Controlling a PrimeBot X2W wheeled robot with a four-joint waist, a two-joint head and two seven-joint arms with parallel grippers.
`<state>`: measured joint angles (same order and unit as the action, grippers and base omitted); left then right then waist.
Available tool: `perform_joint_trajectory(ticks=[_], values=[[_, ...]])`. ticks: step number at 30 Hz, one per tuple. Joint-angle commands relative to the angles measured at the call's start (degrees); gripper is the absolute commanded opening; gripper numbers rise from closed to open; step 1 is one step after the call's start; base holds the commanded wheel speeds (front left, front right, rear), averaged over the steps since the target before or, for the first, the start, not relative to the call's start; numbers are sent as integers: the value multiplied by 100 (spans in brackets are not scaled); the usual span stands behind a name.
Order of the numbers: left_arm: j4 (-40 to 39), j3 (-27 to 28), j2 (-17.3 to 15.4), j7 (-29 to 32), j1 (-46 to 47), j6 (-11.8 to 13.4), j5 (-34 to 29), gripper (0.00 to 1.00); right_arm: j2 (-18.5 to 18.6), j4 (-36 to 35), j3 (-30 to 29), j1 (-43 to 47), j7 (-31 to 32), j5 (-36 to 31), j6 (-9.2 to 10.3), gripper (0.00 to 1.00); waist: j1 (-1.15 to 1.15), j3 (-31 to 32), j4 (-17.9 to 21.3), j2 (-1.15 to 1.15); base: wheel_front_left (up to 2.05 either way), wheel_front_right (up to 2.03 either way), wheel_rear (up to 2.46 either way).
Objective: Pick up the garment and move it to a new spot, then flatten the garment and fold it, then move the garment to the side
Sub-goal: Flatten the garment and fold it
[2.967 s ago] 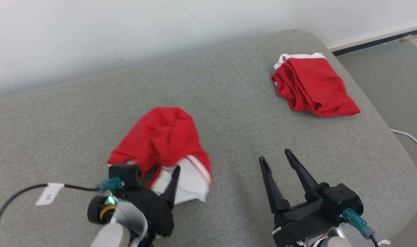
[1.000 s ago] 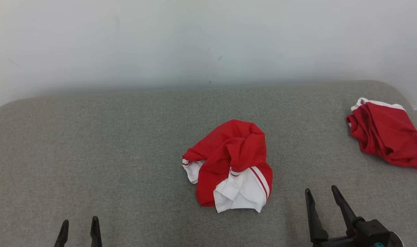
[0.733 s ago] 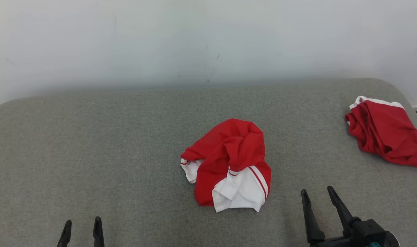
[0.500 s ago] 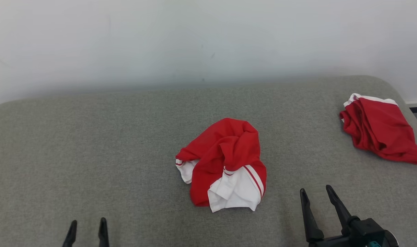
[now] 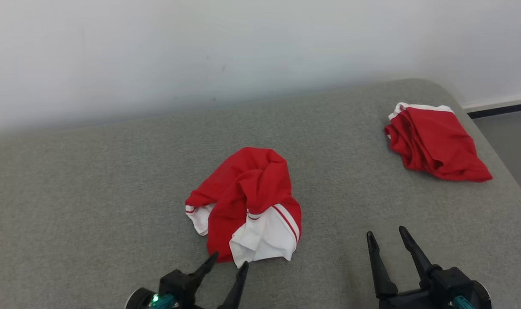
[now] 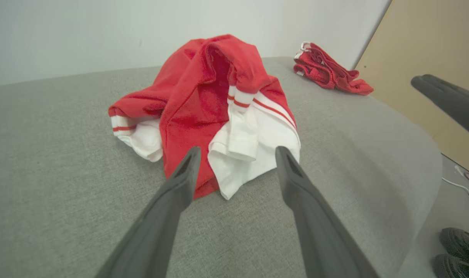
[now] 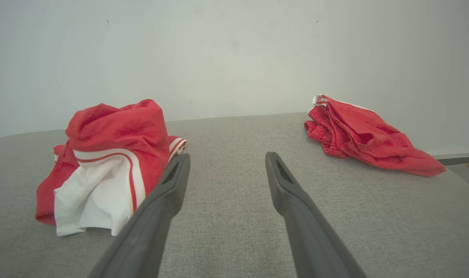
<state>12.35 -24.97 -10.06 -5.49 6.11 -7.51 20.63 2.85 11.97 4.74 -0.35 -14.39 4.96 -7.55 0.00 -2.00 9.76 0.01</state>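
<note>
A padded grey fabric worktop point(image 5: 93, 180) with rounded corners stands against a plain white wall point(image 5: 243, 43). At its right end a dark skirting strip point(image 5: 500, 109) meets grey floor point(image 5: 511, 146), and a tan panel point(image 6: 423, 42) stands nearby.

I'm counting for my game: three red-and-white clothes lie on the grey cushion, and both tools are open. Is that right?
Not three, two: the head view shows the crumpled garment in the middle and a second red garment near the far right corner. The left tool and right tool are both open.

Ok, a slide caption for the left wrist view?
Open left gripper at the near edge of a crumpled red-and-white garment.
</note>
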Motion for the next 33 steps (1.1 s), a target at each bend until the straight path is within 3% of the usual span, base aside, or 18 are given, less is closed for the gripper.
perform_joint_trajectory(ticks=[1, 6, 12, 16, 17, 18, 23, 26, 33], values=[[252, -233, 3, 136, 258, 9, 122, 100, 4, -43, -9, -86, 5, -14, 15, 100, 0, -105, 350, -1, 0, 0, 0], [893, -516, 104, 298, 742, 36, 168, 100, 3, -55, -1, -86, 2, -8, 15, 100, 0, -221, 690, -1, 0, 0, 0], [1731, -480, 200, 284, 1238, 621, -192, 100, 3, -69, 12, -100, -11, 60, 15, 100, 0, -348, 1065, -1, 0, 0, 0], [2026, -504, 234, 169, 1412, 808, -295, 100, 2, -41, 22, -144, -30, 54, 15, 100, 0, -395, 1164, -1, 0, 0, 0], [2046, -496, 245, 95, 1452, 818, -302, 43, 3, -28, 17, -153, -33, 58, 15, 100, 0, -400, 1172, -1, 0, 0, 0], [2058, -499, 264, -2, 1483, 825, -315, 0, 3, -11, 8, -165, -37, 64, 15, 100, 0, -404, 1174, -1, 0, 0, 0], [1966, -505, 338, -448, 1672, 790, -334, 0, 2, 47, 9, -199, -56, 88, 15, 100, 0, -392, 1092, -1, 0, 0, 0], [1688, -567, 405, -630, 2061, 639, -364, 0, 2, 38, 51, -183, -69, 116, 15, 100, 0, -398, 966, -1, 0, 0, 0], [959, -866, 608, -587, 3530, 343, -555, 0, 4, 119, 135, -303, -74, 163, 15, 100, 0, -392, 809, -1, 0, 0, 0]])
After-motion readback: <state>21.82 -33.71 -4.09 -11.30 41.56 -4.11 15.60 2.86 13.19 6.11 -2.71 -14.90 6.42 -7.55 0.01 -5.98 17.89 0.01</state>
